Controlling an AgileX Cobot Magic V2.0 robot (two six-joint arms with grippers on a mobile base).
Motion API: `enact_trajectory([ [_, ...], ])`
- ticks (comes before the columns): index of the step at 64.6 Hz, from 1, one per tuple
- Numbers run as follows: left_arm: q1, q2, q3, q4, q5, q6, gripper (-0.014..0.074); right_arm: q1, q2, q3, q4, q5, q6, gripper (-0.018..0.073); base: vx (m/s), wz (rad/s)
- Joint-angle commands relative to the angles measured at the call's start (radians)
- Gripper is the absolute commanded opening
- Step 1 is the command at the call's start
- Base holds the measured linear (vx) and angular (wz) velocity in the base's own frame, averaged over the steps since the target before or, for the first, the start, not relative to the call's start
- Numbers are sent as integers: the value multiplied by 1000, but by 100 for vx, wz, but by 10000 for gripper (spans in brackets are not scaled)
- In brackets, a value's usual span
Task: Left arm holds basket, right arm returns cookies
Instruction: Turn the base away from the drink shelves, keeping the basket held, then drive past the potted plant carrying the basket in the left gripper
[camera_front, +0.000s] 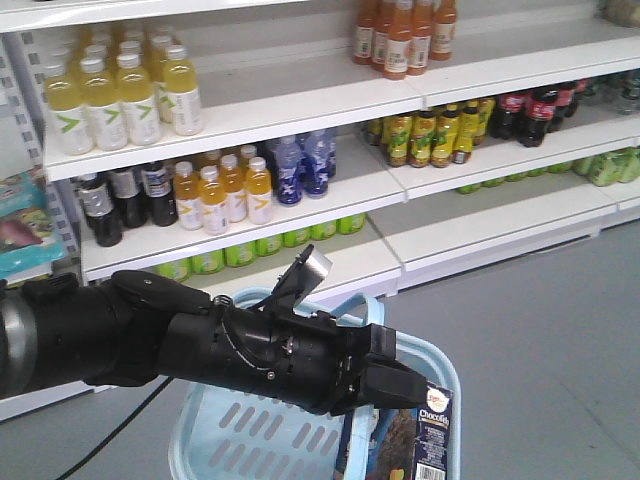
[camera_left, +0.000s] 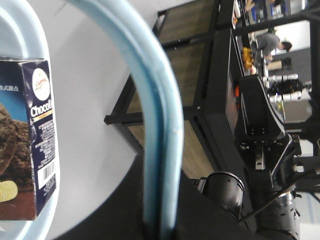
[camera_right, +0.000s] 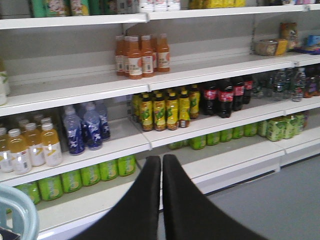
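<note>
Front view: the left arm (camera_front: 200, 345) is reaching across a light blue basket (camera_front: 215, 440), and its tool (camera_front: 405, 385) appears to be clamping the basket's hoop handle (camera_front: 372, 305). The cookies carton (camera_front: 433, 440) is standing upright inside the basket's right end, just beside that tool.

Left wrist view: the handle is running straight into the tool.

Right wrist view: the right tool (camera_right: 161, 159), pinched together and empty, is facing drink shelves (camera_right: 215, 67). The basket's rim is showing low to its left, so the carton is probably lying down-left of it.
</note>
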Motion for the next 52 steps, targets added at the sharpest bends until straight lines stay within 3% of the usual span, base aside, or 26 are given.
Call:
enact_trajectory([
  [1, 0, -54, -25, -99, 60, 5, -6, -6, -12, 4, -3, -73, 2, -8, 21, -60],
  [52, 0, -54, -25, -99, 60, 5, -6, -6, -12, 4, -3, -73, 2, -8, 18, -61],
])
